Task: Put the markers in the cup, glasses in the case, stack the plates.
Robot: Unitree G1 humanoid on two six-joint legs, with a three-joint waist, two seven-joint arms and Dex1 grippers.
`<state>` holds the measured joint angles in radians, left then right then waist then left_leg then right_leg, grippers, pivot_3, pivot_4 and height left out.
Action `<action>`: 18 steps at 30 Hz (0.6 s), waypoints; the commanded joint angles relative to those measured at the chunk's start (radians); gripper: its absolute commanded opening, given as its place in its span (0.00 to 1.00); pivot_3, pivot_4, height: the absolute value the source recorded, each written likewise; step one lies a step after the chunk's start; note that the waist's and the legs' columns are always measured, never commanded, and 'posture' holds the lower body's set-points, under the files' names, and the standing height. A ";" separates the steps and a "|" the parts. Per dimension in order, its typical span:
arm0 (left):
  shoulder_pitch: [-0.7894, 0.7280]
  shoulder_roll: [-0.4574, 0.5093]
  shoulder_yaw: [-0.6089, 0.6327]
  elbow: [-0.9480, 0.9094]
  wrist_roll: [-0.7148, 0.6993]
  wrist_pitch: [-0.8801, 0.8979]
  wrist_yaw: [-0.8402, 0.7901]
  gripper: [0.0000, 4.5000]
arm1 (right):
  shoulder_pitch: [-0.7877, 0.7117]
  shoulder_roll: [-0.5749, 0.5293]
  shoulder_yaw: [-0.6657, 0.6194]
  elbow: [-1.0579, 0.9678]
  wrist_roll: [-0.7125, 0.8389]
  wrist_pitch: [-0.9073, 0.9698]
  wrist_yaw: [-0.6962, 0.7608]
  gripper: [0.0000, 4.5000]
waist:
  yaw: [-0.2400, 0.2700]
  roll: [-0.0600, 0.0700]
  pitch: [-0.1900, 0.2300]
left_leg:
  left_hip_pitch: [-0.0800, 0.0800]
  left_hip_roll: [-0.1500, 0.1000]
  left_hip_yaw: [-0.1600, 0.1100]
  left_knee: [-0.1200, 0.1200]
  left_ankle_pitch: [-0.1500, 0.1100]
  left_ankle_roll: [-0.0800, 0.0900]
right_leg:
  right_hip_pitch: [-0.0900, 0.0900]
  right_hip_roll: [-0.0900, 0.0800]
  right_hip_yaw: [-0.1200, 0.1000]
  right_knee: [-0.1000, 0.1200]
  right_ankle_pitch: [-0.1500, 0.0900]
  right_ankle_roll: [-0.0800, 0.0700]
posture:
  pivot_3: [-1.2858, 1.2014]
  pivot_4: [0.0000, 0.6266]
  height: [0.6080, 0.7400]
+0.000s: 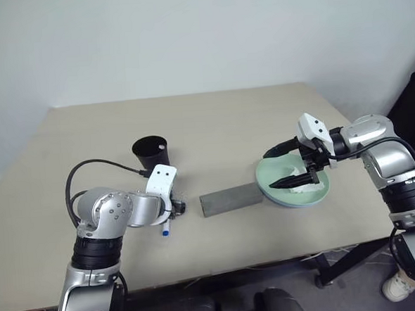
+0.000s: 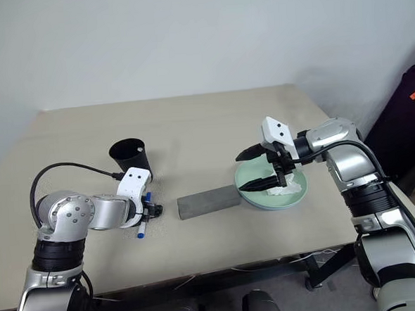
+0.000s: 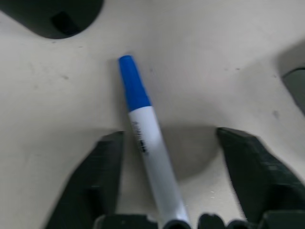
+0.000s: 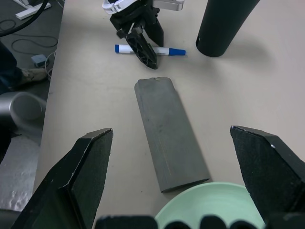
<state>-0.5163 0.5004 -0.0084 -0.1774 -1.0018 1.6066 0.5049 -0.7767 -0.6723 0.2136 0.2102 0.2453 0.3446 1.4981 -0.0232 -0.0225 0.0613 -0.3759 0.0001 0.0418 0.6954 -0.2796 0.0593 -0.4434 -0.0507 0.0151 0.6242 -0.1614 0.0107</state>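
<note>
On matte table [image 1: 213,127], slim marker [image 3: 150,157], tapered cup [image 1: 152,152]

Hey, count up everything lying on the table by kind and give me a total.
Markers: 1, blue-capped marker, between the left end effector's fingers
Cups: 1, black cup
Cases: 1, grey case
Plates: 2, mint green plate stacked on a blue plate
Tissues: 1, white tissue on the plate
Total: 6
</note>
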 commanded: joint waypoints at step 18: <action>-0.060 0.118 -0.094 0.024 -0.100 0.008 0.035 0.07 | -0.036 0.006 -0.020 -0.006 0.009 -0.012 -0.012 0.95 | -0.005 0.000 0.000 | 0.001 -0.002 0.000 0.000 0.001 -0.002 | 0.000 0.002 0.000 0.000 0.001 -0.002 | 0.52 0.00 0.99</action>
<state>-0.5558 0.5944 -0.0997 -0.1413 -1.1148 1.6042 0.5515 -0.7775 -0.6619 0.2136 0.2112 0.2447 0.3442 1.4885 -0.0278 -0.0225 0.0613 -0.3752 -0.0019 0.0421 0.6950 -0.2782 0.0570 -0.4435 -0.0490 0.0147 0.6245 -0.1604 0.0088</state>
